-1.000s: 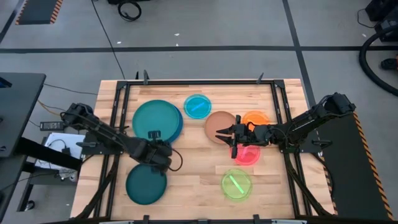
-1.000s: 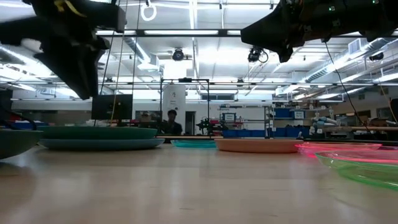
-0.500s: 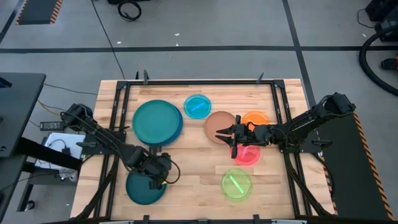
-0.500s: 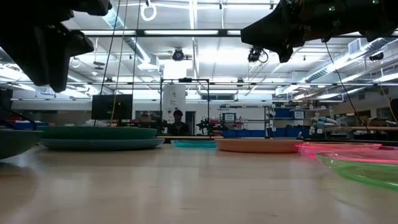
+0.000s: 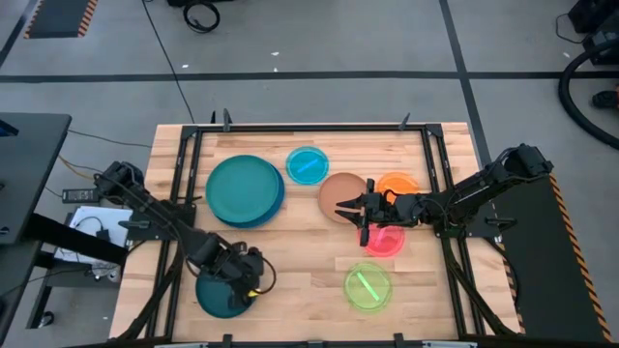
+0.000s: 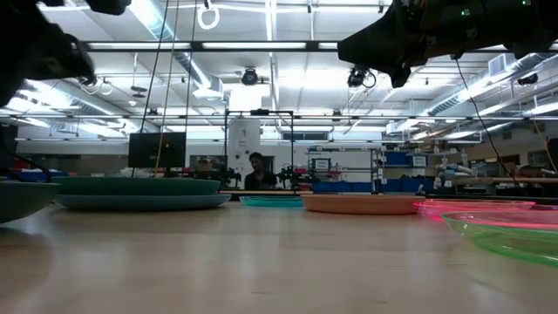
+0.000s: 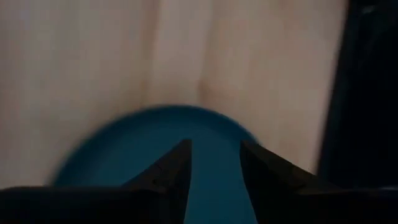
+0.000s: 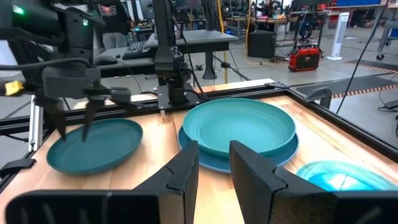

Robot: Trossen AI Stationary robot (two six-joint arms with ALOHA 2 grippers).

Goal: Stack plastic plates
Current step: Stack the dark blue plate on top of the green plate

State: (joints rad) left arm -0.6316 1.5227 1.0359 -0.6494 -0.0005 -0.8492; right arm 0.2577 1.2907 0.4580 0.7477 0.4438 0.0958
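The large teal plate (image 5: 242, 188) lies stacked on the blue plate (image 5: 279, 198). The dark-teal plate (image 5: 218, 295) lies flat near the table's near left. Cyan (image 5: 308, 165), brown (image 5: 340, 193), orange (image 5: 398, 182), pink (image 5: 387, 242) and lime (image 5: 368, 286) plates lie singly on the right half. My left gripper (image 5: 244, 282) is open and points down over the dark-teal plate (image 7: 186, 180), above its right part. My right gripper (image 5: 365, 217) is open and hovers over the brown plate, high above the table (image 6: 384, 52).
A black metal frame (image 5: 309, 128) runs round the wooden table. Bare wood (image 5: 300, 251) lies in the table's middle, between the dark-teal and lime plates. In the right wrist view the left gripper (image 8: 74, 127) stands over the dark-teal plate (image 8: 93, 146).
My left gripper has moved from beside the large teal stack toward the table's near edge and now stands over the dark-teal plate. The plates have stayed where they were.
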